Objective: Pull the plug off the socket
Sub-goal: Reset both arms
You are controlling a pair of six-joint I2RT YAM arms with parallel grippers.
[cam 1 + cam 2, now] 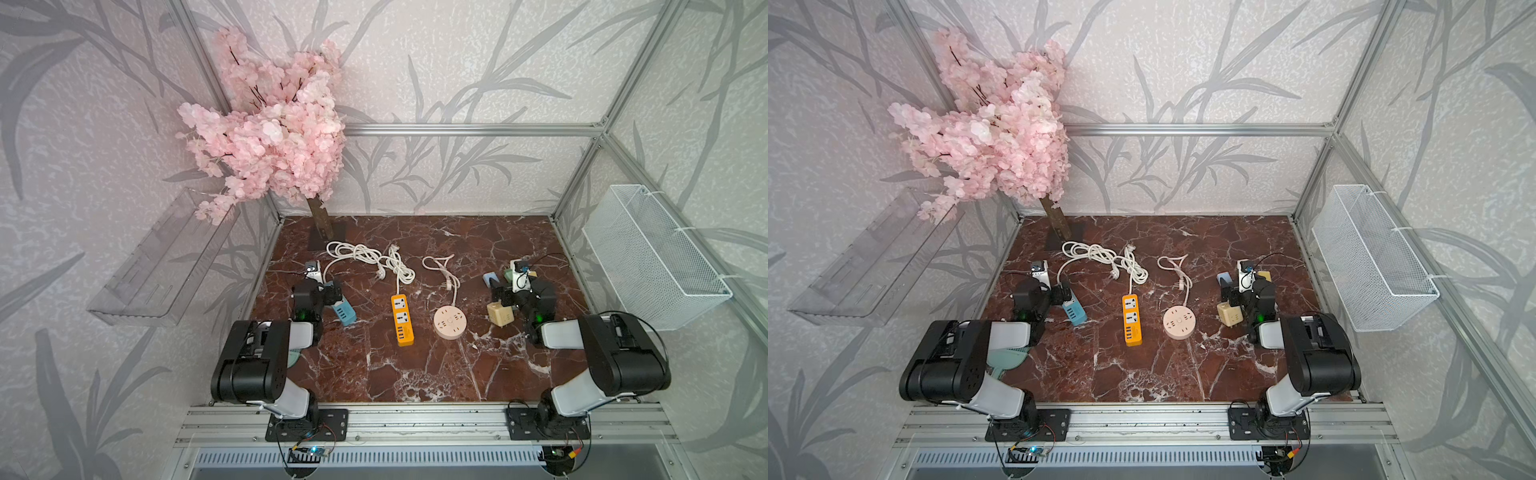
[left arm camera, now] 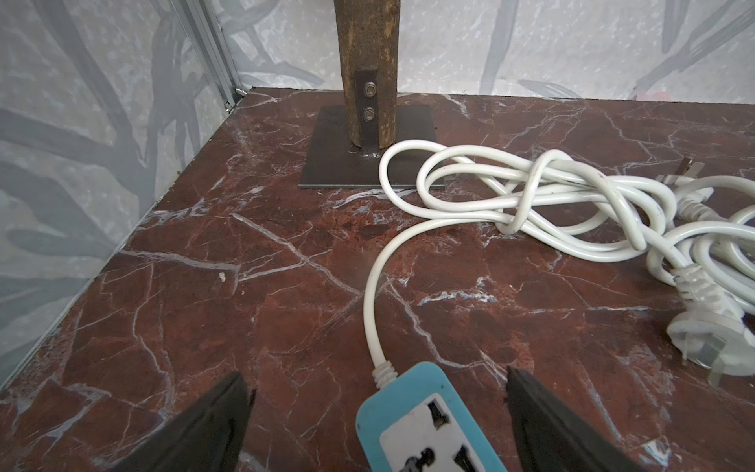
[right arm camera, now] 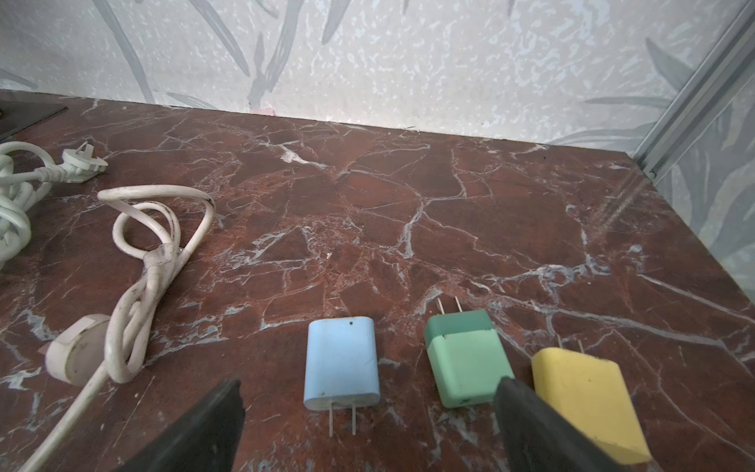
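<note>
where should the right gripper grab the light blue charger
Grip the light blue charger across its two rounded side edges, mid-body, coming down from above. It lies flat on a broad face, so only those edges are free. Its prongs point toward the open right gripper, so stay clear of that end. The green charger lies close alongside.
</note>
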